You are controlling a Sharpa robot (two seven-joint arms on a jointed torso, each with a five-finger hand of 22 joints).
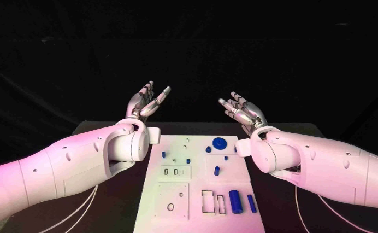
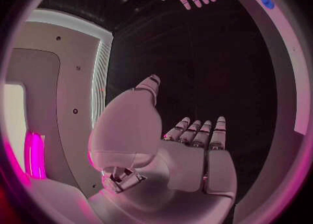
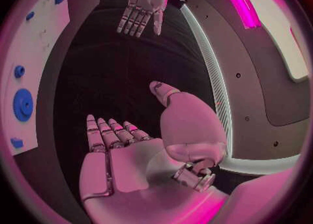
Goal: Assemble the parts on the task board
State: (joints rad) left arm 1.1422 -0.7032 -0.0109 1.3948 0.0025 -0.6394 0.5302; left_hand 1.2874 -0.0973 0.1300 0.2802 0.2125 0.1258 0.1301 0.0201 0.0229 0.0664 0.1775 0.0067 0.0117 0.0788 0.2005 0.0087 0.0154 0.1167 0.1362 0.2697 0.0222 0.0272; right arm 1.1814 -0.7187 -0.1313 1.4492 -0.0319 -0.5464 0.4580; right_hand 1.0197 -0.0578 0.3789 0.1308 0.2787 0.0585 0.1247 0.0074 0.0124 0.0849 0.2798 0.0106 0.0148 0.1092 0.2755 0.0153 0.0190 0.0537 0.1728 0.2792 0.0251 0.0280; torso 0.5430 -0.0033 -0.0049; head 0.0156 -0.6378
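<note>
The white task board (image 1: 197,211) lies in the middle of the table between my two arms. Small blue parts sit on it: a round gear (image 1: 219,144) at its far end, two cylinders lying flat near its front right, and short pegs (image 1: 217,171) between. My left hand (image 1: 146,102) is raised above the table beyond the board's far left corner, fingers spread, holding nothing. My right hand (image 1: 243,111) is raised beyond the far right corner, fingers apart and empty. The right wrist view shows my right hand's bare palm (image 3: 127,174), the gear (image 3: 22,104) and my left hand (image 3: 142,9). The left wrist view shows my left hand's bare palm (image 2: 189,164).
Recessed slots and a white rectangular frame (image 1: 207,202) mark the board's near half. The black table (image 1: 122,205) runs along both sides of the board, under my forearms.
</note>
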